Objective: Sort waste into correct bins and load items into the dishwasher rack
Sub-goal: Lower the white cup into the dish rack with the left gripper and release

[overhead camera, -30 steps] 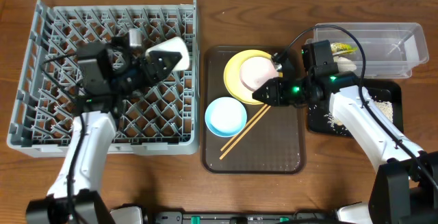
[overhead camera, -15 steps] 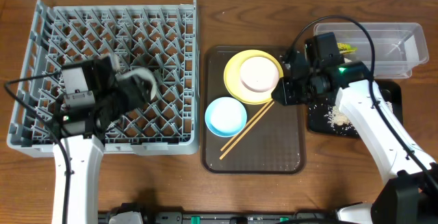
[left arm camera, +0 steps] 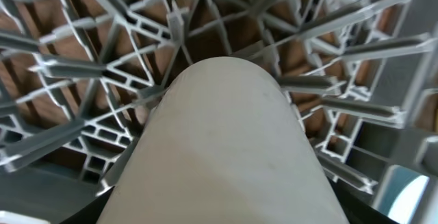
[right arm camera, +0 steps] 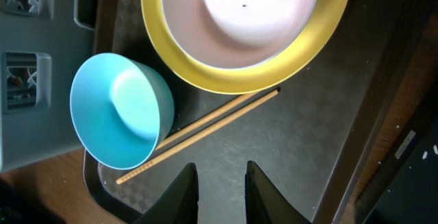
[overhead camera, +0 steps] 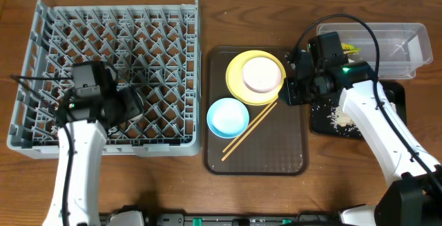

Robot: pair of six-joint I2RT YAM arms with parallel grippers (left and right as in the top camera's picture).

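Above grey rack (left arm camera: 342, 53), smooth white cup (left arm camera: 226, 142).

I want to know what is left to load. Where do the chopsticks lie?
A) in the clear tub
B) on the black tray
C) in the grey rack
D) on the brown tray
D: the chopsticks lie slantwise on the brown tray, next to the blue bowl and just below the yellow plate.
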